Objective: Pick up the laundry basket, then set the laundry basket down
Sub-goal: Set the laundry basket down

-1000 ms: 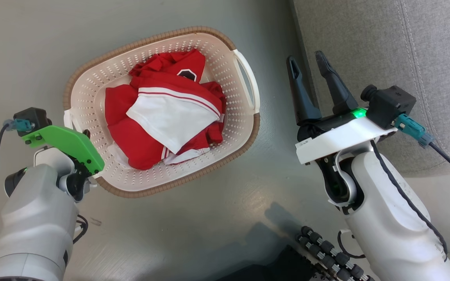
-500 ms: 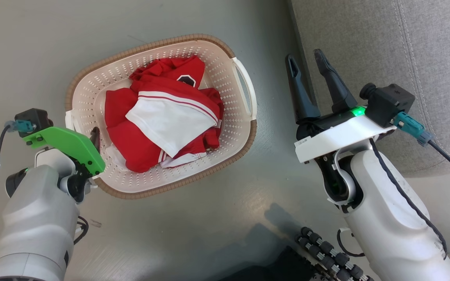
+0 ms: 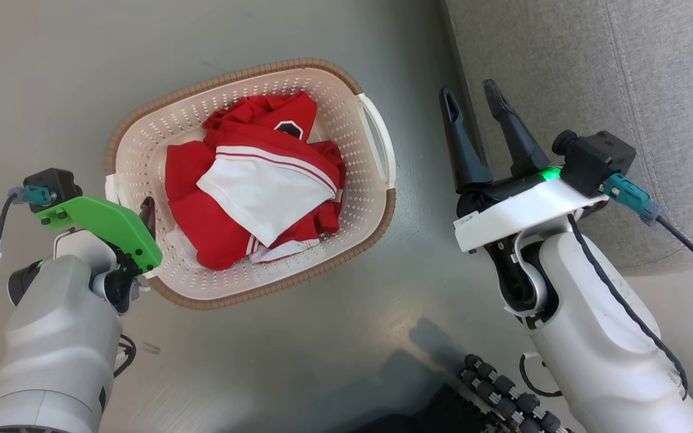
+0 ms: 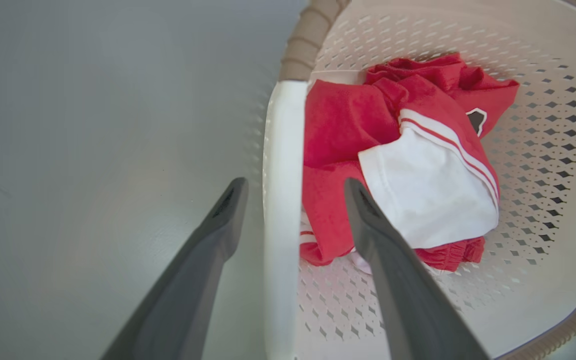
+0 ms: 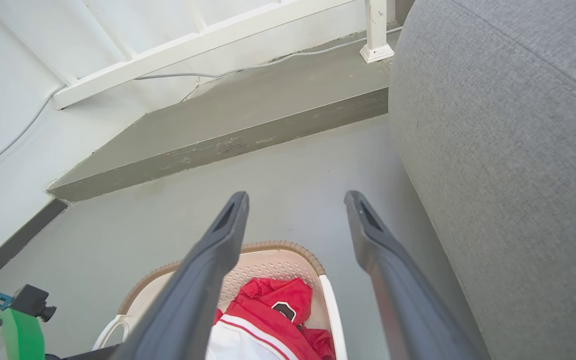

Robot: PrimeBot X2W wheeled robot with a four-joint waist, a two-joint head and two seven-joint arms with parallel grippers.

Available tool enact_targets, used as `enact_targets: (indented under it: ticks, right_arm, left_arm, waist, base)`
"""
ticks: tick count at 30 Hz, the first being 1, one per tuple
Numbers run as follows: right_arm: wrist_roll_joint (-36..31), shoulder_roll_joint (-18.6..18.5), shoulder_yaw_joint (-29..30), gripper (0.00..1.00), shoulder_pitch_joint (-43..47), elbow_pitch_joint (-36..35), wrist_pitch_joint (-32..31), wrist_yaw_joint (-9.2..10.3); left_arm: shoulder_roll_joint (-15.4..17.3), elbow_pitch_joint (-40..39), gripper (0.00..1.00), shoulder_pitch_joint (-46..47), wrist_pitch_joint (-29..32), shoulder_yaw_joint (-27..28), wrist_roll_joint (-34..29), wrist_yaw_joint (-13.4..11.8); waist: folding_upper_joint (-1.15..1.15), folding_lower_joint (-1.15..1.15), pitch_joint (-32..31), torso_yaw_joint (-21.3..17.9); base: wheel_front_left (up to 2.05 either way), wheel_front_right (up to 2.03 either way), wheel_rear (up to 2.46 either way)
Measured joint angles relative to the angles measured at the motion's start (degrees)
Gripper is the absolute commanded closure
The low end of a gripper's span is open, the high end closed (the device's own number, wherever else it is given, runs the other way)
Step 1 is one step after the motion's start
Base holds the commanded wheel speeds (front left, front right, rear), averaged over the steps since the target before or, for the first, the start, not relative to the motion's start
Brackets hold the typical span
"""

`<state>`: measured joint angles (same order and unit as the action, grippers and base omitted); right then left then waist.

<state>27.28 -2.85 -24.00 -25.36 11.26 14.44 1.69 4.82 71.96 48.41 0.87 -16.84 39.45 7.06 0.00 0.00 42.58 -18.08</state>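
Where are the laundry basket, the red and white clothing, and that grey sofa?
laundry basket (image 3: 154, 123), head view, perforated inner wall.
red and white garment (image 3: 262, 192), head view, white panel.
grey sofa (image 3: 593, 60), head view, upholstered fabric surface.

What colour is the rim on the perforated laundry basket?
Brown, woven-look, ringing the cream-white perforated plastic laundry basket. Best seen in the head view.

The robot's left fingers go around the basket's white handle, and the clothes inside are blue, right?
No, not blue. The left wrist view shows red and white clothes in the cream-white perforated plastic laundry basket; the left gripper does straddle its white handle.
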Motion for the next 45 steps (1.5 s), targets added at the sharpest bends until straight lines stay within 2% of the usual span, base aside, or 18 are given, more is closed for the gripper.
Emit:
enact_targets:
  ticks: [13, 24, 31, 45]
  right_arm:
    - [0.0, 0.0, 1.3, 0.00, 0.0, 2.8, 0.0, -0.18]
    - [-0.1, 0.0, 1.9, 0.00, 1.5, 6.3, 0.0, -1.69]
    - [-1.2, -0.1, 2.5, 0.00, 3.4, 8.0, 0.0, -2.79]
    - [-3.2, -0.1, 5.3, 0.00, 8.3, 9.6, 0.0, -3.69]
  left_arm:
    - [0.2, 0.0, 0.00, -0.4, -3.6, -2.3, -1.9, 0.1]
    - [-0.4, -1.0, 0.00, -5.4, -9.2, -2.6, -1.4, 0.1]
    - [-1.5, -6.5, 0.00, -8.3, -14.1, -5.4, -1.9, 0.1]
    - [-1.3, -15.8, 0.00, -15.5, -15.3, -6.8, -2.3, 0.1]
  waist:
    - [0.00, 0.00, -4.9, 1.0]
    - [0.00, 0.00, -11.8, 3.0]
    - [0.00, 0.00, -17.1, 4.3]
    - [0.00, -0.01, -27.0, 7.4]
  base:
    - [0.00, 0.00, 0.00]
    - [0.00, 0.00, 0.00]
    - [0.00, 0.00, 0.00]
    - [0.00, 0.00, 0.00]
